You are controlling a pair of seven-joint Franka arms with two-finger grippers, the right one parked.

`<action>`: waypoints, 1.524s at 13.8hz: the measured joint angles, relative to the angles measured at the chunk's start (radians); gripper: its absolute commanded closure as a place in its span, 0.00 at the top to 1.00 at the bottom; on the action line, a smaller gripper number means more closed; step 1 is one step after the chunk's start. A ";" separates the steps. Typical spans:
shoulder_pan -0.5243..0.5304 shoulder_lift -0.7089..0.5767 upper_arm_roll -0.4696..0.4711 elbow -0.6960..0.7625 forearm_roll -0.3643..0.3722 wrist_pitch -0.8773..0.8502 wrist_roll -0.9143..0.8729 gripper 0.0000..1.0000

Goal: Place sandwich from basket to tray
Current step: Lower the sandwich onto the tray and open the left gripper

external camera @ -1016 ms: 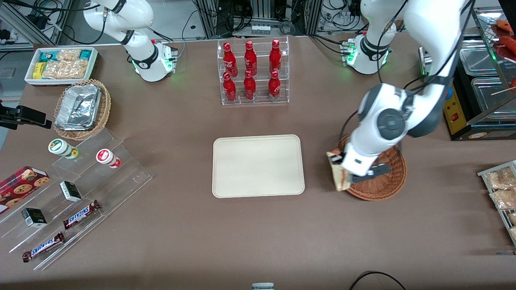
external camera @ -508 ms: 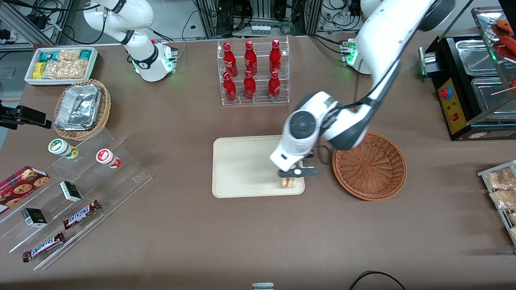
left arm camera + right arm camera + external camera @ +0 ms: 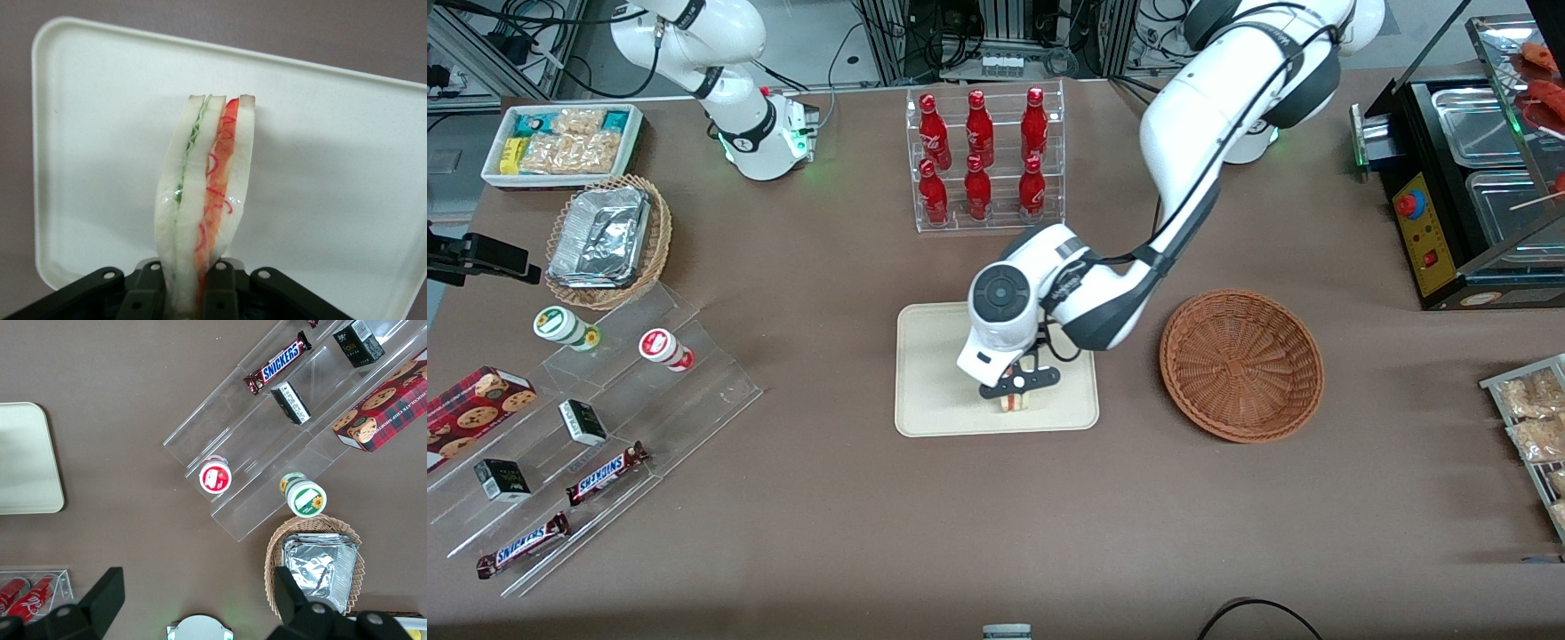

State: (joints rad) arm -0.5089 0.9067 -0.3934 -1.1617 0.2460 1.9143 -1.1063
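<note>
1. Half a second earlier the left arm had hung over the tray's edge nearest the basket; by this moment it had swung farther in over the tray [image 3: 934, 373], carrying the sandwich with it.
2. That tray lay flat on the table, bare apart from what the arm held above it.
3. Beside it, toward the working arm's end, the basket [image 3: 1241, 364] sat empty, so the pick-up and the carry looked done.
4. Over the tray's nearer part, the gripper [image 3: 1016, 391] was clamped on the sandwich [image 3: 205, 200], pinching its upper end so the wedge hung below.
5. Lowering, letting go and backing off appeared to be all that was left.
</note>
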 measured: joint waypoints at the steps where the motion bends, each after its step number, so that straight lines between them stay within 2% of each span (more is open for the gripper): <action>1: -0.011 0.009 0.002 0.009 0.000 0.000 -0.017 0.00; 8: -0.076 0.035 0.042 0.038 0.001 0.007 -0.045 0.00; 9: -0.083 0.037 0.052 0.038 0.001 0.015 -0.047 0.23; 10: -0.087 0.041 0.059 0.039 0.001 0.021 -0.050 0.59; 11: -0.088 0.044 0.061 0.039 0.001 0.027 -0.055 1.00; 18: -0.086 0.044 0.065 0.070 0.001 0.035 -0.057 1.00; 21: -0.079 -0.017 0.066 0.098 0.001 0.003 -0.053 1.00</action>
State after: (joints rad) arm -0.5876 0.8897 -0.3279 -1.0633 0.2470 1.9170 -1.1588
